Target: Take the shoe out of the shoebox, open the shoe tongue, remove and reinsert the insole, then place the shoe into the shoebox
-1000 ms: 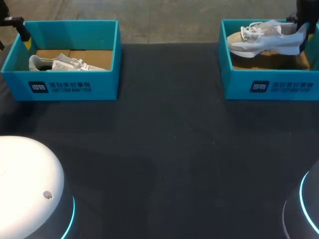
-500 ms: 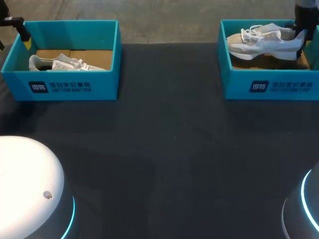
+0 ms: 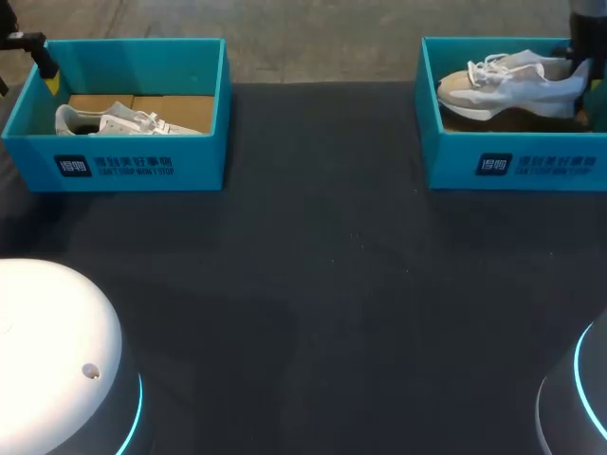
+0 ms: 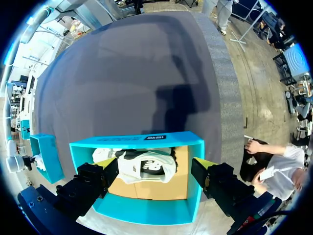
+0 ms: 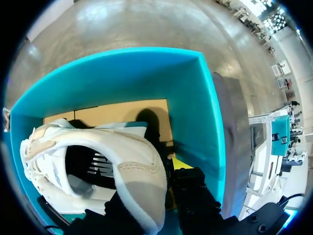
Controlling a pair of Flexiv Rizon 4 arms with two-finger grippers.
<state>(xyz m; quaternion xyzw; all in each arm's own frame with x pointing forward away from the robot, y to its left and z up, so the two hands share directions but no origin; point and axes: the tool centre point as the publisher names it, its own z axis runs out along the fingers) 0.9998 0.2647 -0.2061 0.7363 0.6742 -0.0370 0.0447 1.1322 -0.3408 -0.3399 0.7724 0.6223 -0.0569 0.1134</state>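
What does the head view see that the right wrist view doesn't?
Only the head view shows the left shoebox holding a second shoe, plus most of the black table. Only the right wrist view peeks into the opening of the white shoe and shows a yellow fingertip of the right claw at its heel. Both show the right shoebox and that white shoe inside it.

Table [image 3: 322,284]: dark grey matte cloth cover, spread flat before me | Light: even; one soft shadow [image 4: 181,107] on the cloth in my left wrist view | Floor [image 3: 322,38]: bare pale concrete past the far edge
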